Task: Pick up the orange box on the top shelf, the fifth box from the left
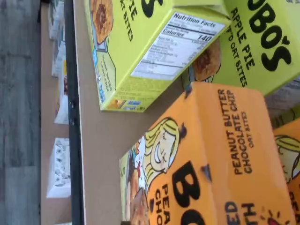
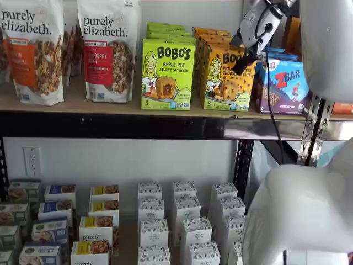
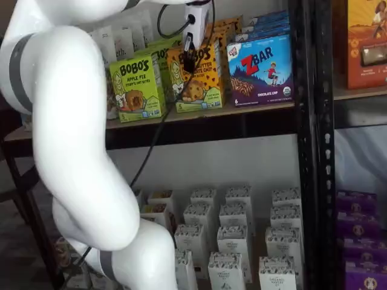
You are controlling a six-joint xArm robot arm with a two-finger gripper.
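Note:
The orange box [image 2: 222, 77] stands upright on the top shelf [image 2: 110, 106], between a lime-green Apple Pie box [image 2: 167, 74] and a blue ZBar box [image 2: 284, 83]. More orange boxes stand in a row behind it. In both shelf views the gripper [image 2: 244, 65] hangs in front of the orange box's upper front face, its white body above it. Its black fingers [image 3: 188, 59] show side-on, with no gap to be seen and nothing held. The wrist view looks closely onto the orange box [image 1: 220, 154], with the tan shelf board [image 1: 103, 140] beside it.
Two Purely Elizabeth bags [image 2: 107, 49] stand at the shelf's left. Small white boxes [image 2: 182, 221] fill the lower level. A black perforated upright [image 3: 305, 151] stands right of the ZBar box [image 3: 260, 69]. The white arm [image 3: 72, 151] fills much of a shelf view.

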